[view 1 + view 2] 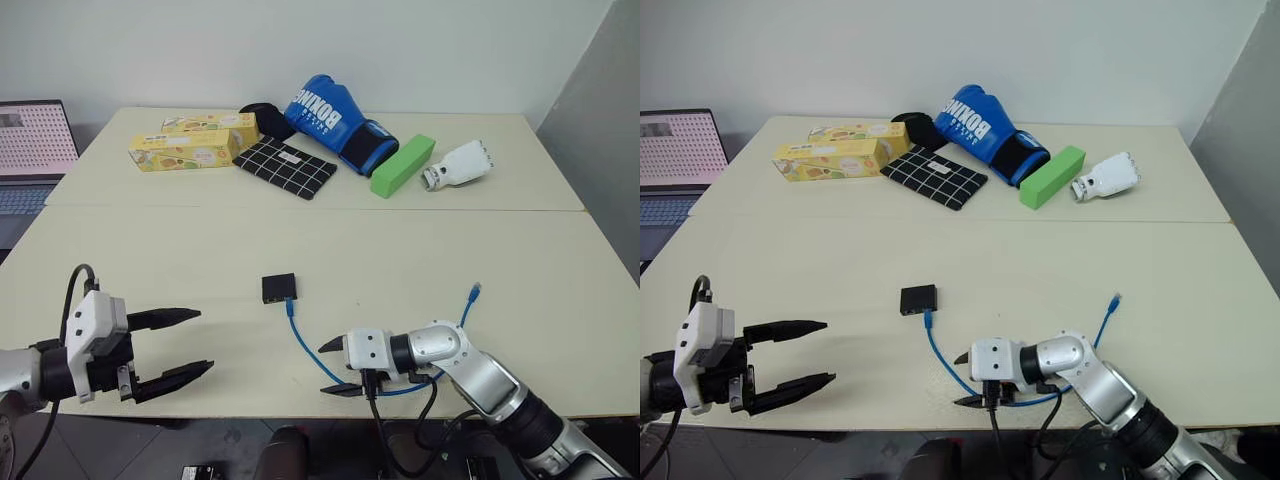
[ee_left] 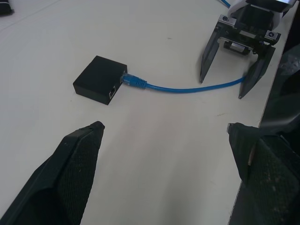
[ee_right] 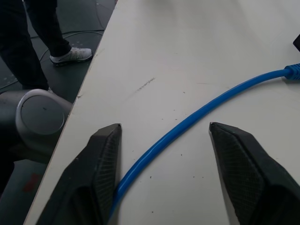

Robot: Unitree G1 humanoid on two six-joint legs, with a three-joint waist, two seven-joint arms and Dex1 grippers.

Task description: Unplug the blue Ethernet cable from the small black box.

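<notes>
Blue cable (image 3: 197, 117), plugged into black box (image 1: 279, 288), runs between right gripper's (image 1: 332, 368) part-open fingers, ungripped; left gripper (image 1: 183, 347) wide open, empty.

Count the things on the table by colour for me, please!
Blue: 2, the blue Ethernet cable and boxing glove.
Black: 3, the small black box, grid-patterned pouch and a rounded object.
Yellow: 2, two cartons.
Green: 1, a block.
White: 1, a robot hand.
Total: 9.

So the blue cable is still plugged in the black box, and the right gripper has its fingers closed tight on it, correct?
Not quite. The blue Ethernet cable is plugged into the small black box, but the right gripper is not clamped: the right wrist view shows the cable between parted fingers.
</notes>
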